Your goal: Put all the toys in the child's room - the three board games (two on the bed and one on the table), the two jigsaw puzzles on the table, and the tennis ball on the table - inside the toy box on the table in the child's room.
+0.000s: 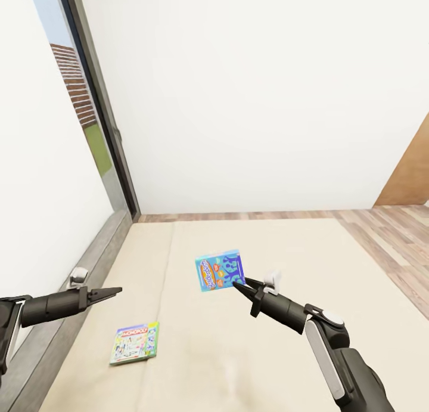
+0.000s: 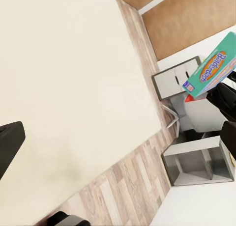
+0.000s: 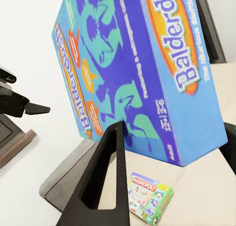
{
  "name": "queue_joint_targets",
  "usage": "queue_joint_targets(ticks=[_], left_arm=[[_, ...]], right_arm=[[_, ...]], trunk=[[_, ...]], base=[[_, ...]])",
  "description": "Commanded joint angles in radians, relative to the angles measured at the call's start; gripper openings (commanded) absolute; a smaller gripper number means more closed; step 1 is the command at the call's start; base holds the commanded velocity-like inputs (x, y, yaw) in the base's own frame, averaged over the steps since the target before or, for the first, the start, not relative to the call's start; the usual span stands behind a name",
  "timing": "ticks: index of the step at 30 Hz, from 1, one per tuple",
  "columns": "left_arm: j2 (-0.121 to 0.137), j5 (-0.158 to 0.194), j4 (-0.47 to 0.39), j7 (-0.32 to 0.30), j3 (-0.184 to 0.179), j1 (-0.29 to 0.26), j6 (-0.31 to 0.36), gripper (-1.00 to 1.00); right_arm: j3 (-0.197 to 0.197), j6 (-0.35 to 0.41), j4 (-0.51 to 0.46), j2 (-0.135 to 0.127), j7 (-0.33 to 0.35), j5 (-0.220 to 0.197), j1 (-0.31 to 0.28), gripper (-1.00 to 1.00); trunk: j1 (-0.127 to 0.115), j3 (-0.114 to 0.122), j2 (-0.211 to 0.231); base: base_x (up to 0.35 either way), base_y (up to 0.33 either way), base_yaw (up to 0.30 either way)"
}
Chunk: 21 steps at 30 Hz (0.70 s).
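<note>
A blue and orange board game point(image 1: 220, 270) hangs tilted above the bed point(image 1: 286, 316), with my right gripper point(image 1: 239, 286) shut on its lower corner. In the right wrist view the same box point(image 3: 142, 69) looms close, with one dark finger point(image 3: 105, 182) in front of it and the other hidden behind. A white and green board game point(image 1: 134, 342) lies flat on the cream mattress near the left; it also appears as a small box point(image 3: 150, 197) below. My left gripper point(image 1: 118, 291) hovers open over the bed's left edge, holding nothing. From the left wrist the lifted box point(image 2: 212, 69) shows across the bed.
A dark-framed window point(image 1: 98, 102) runs along the left wall beside the grey bed frame point(image 1: 89, 263). Wood plank floor point(image 1: 387, 239) lies right of the bed, with a brown panel point(image 1: 411, 173) beyond. Grey shelving point(image 2: 196, 162) stands past the bed.
</note>
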Motion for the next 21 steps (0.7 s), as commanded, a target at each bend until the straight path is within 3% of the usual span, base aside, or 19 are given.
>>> queue_joint_targets(ticks=[1,21], left_arm=[[0.0,-0.011,-0.001,-0.009,0.001,-0.001,0.01,1.0],[-0.001,-0.009,-0.003,-0.009,0.003,0.004,0.009,1.0]], right_arm=[[0.001,0.008,0.0,-0.001,-0.001,-0.008,-0.001,-1.0],[0.001,0.007,0.0,0.001,-0.002,-0.001,-0.001,-1.0]], trunk=[[-0.003,0.003,0.005],[-0.011,0.043,0.019]], base=[[0.0,0.0,0.0],[0.0,0.0,0.0]])
